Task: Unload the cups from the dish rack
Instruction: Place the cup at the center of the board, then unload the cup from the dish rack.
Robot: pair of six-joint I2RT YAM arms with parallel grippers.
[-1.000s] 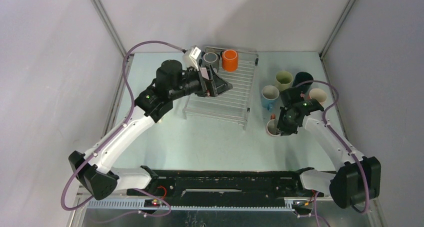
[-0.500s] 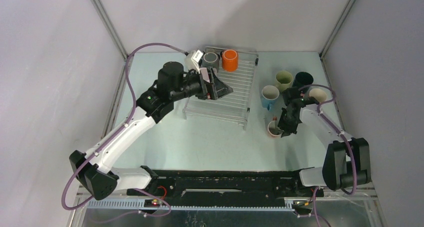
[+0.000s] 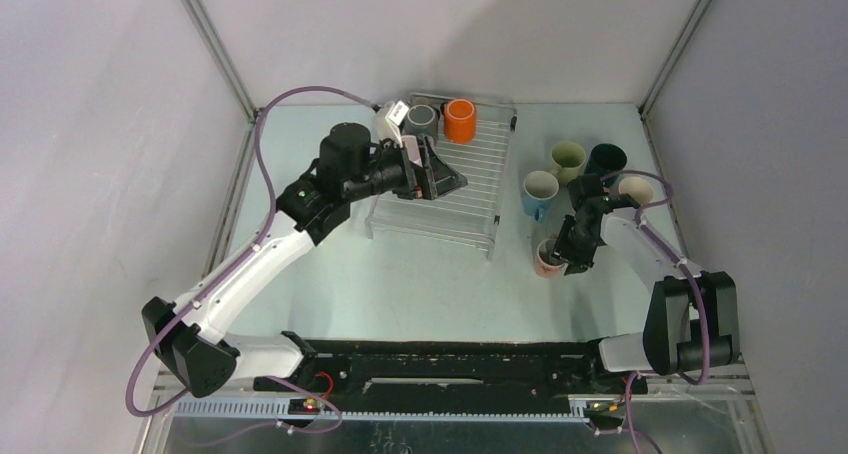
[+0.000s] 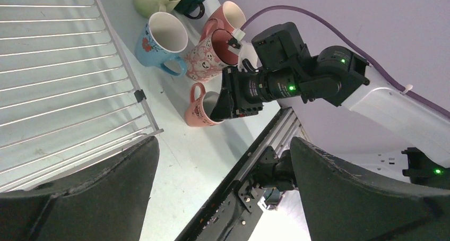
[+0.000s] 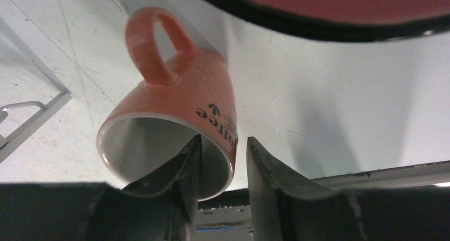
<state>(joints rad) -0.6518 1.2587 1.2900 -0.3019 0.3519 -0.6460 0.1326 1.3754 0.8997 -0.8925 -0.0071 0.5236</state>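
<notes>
The dish rack (image 3: pixel 470 179) holds a grey mug (image 3: pixel 421 119) and an orange mug (image 3: pixel 459 120) at its far edge. My left gripper (image 3: pixel 440 181) hangs over the rack, wide open and empty; the left wrist view shows the rack's wires (image 4: pixel 53 66). My right gripper (image 3: pixel 555 256) straddles the rim of a pink mug (image 5: pixel 185 92) that stands on the table near the rack's front right corner. One finger (image 5: pixel 183 166) is inside it, the other outside, with gaps on both sides of the wall. The mug also shows in the left wrist view (image 4: pixel 201 109).
Right of the rack stand a blue mug (image 3: pixel 540 191), a pale green mug (image 3: pixel 567 157), a dark teal mug (image 3: pixel 605 158) and a cream mug (image 3: pixel 635 189). A speckled pink mug (image 4: pixel 207 58) stands close behind the right gripper. The rack's corner (image 5: pixel 32 119) lies left of the pink mug.
The right arm's elbow has swung in and forward while its gripper stays with the pink mug at about the same spot. The left gripper has shifted only slightly over the rack.
</notes>
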